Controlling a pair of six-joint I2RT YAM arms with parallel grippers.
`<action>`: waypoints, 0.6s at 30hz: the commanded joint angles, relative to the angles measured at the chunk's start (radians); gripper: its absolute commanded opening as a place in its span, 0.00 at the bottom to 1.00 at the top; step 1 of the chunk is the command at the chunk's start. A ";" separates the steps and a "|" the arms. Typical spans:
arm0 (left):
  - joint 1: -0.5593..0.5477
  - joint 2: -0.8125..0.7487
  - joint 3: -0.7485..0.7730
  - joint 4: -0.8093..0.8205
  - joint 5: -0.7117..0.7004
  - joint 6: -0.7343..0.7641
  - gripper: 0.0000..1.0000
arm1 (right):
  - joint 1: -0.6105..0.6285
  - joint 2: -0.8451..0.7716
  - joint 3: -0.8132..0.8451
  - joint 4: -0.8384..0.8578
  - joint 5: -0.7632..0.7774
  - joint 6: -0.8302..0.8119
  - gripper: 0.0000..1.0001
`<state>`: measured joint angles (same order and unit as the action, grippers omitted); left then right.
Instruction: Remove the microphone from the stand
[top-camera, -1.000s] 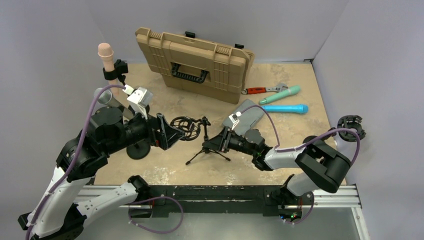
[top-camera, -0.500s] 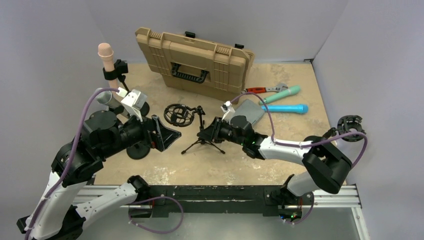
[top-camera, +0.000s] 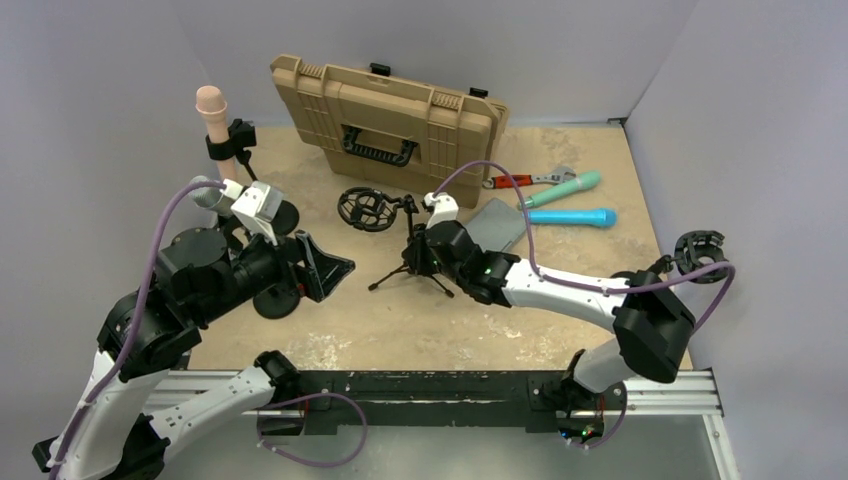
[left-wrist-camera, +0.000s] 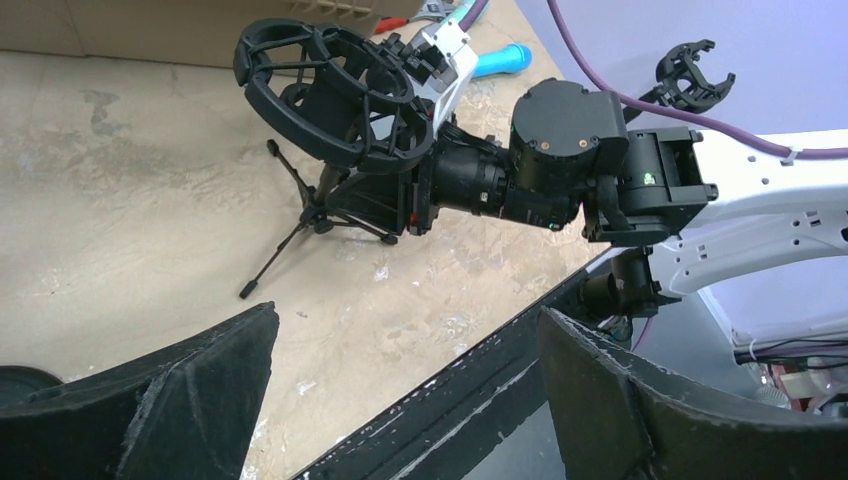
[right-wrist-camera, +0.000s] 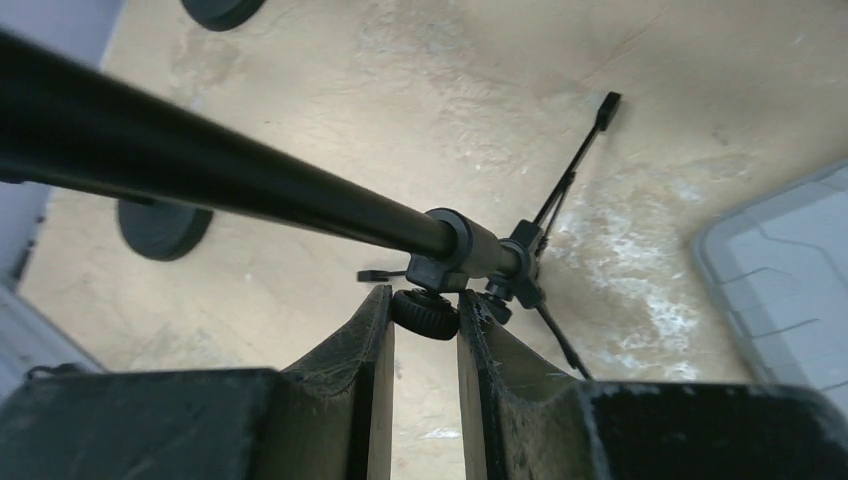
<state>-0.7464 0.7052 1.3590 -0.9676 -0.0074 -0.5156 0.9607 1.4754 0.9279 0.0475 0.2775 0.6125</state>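
A pink microphone (top-camera: 211, 108) stands upright in a black clip on a stand at the far left. A silver microphone (top-camera: 207, 192) shows below it, partly hidden by my left arm. My left gripper (top-camera: 322, 266) is open and empty, right of the round stand bases, apart from both microphones; its wrist view (left-wrist-camera: 400, 400) shows only the table and its black front rail between the fingers. My right gripper (top-camera: 414, 250) is shut on the knob (right-wrist-camera: 428, 313) of a small black tripod stand (top-camera: 408, 268), which carries an empty ring-shaped shock mount (top-camera: 364, 210), also in the left wrist view (left-wrist-camera: 325, 90).
A tan case (top-camera: 385, 125) lies at the back. A grey flat box (top-camera: 497, 222), a teal microphone (top-camera: 560, 188), a blue microphone (top-camera: 570, 217) and a wrench (top-camera: 520, 180) lie at the right. Two round black bases (top-camera: 276, 300) sit by my left arm. A black clip (top-camera: 700, 250) is at the far right.
My right gripper has carried the tripod stand and its shock mount away from the near edge. My left gripper has drawn back to the left, still open.
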 joint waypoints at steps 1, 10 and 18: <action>0.002 -0.005 -0.011 0.013 -0.027 -0.018 0.97 | 0.038 0.050 0.024 -0.229 0.207 -0.145 0.00; 0.002 0.008 -0.001 0.006 -0.023 -0.012 0.97 | 0.098 -0.050 -0.015 -0.078 0.077 -0.380 0.00; 0.002 0.008 0.024 0.004 -0.031 -0.008 0.97 | 0.082 -0.104 -0.028 -0.029 -0.141 -0.552 0.00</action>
<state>-0.7464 0.7082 1.3552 -0.9710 -0.0261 -0.5159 1.0580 1.4055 0.9138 0.0292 0.2653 0.2012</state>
